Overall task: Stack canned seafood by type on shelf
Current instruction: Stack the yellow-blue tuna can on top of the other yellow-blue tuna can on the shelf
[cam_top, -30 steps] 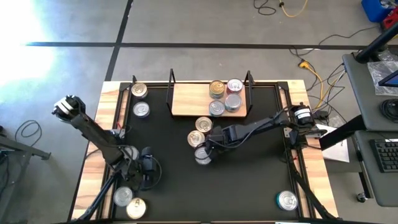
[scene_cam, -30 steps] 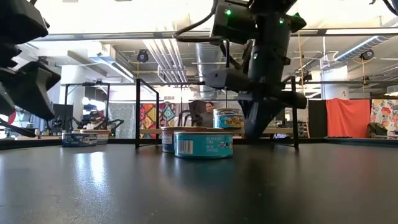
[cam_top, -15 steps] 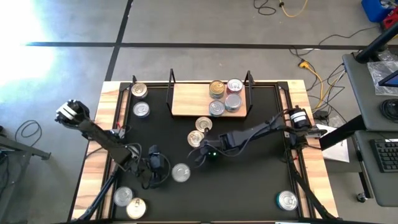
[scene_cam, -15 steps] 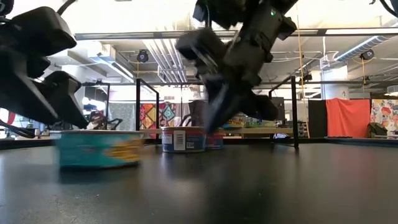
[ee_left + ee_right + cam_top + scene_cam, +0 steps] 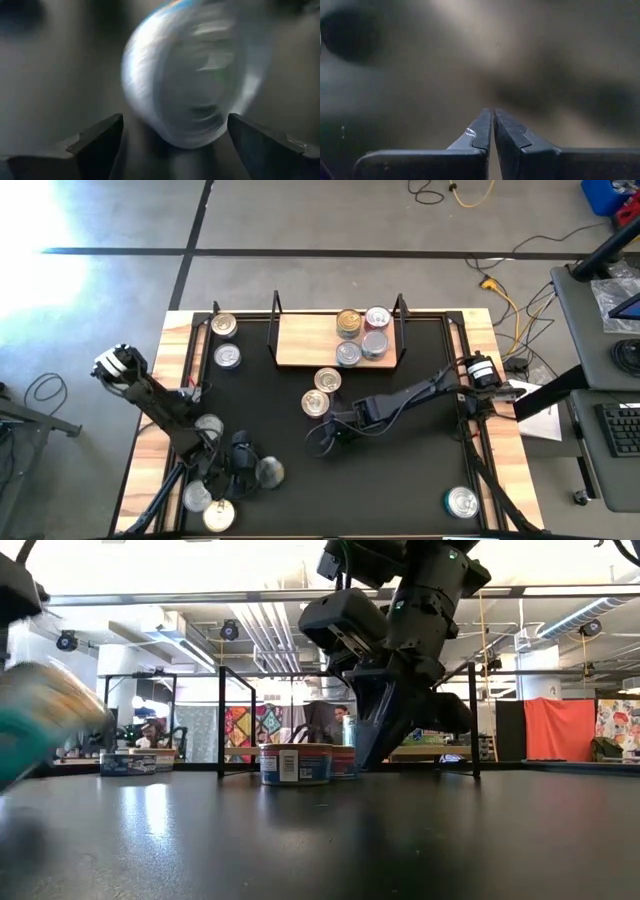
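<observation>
A silver-lidded tin (image 5: 268,471) with a teal side (image 5: 40,730) is tilted up off the table near its front left, blurred, just ahead of my open left gripper (image 5: 252,469). In the left wrist view the tin (image 5: 195,80) fills the space beyond the two spread fingertips of that gripper (image 5: 175,125); whether they touch it I cannot tell. My right gripper (image 5: 322,441) is shut above the table's middle, holding nothing (image 5: 492,114). The shelf (image 5: 300,340) at the far side carries several tins (image 5: 362,335) at its right end.
Two tins (image 5: 320,391) stand between the shelf and my right gripper. Two more (image 5: 226,340) sit at the far left, three (image 5: 205,480) around my left arm at the near left, and one (image 5: 462,502) at the near right corner.
The teal tin has slid from beside my right gripper across the table toward the near left, up to my left gripper. My shut right gripper has swung after it toward the near left and tipped to a slant. My left gripper has risen away from the table.
</observation>
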Available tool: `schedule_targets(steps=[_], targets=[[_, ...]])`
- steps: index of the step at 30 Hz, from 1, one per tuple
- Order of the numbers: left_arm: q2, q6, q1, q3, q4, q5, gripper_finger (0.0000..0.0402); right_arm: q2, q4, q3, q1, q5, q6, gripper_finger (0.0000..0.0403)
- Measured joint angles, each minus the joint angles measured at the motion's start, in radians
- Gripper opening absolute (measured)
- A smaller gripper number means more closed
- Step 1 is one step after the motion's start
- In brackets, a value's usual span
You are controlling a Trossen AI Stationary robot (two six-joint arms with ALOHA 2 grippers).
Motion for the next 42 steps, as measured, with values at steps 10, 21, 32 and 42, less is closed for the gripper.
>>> schedule_targets(steps=[10, 21, 32, 42], targets=[[0.018, -0.016, 0.051, 0.002, -0.035, -0.15, 0.0343, 0.001, 0.0, -0.003, 0.025, 0.003, 0.041, 0.0013], [-0.171, 0.027, 0.105, 0.011, -0.1, -0.171, 0.0342, 0.002, 0.044, 0.028, 0.044, 0.058, 0.031, 0.0013], [-0.244, 0.049, 0.058, 0.043, -0.194, -0.122, 0.0342, 0.002, 0.029, 0.099, 0.071, 0.18, 0.037, 0.0013], [0.05, 0.24, 0.056, 0.286, -0.079, -0.039, 0.0342, 0.002, -0.025, 0.191, 0.174, 0.258, 0.013, 0.0013]])
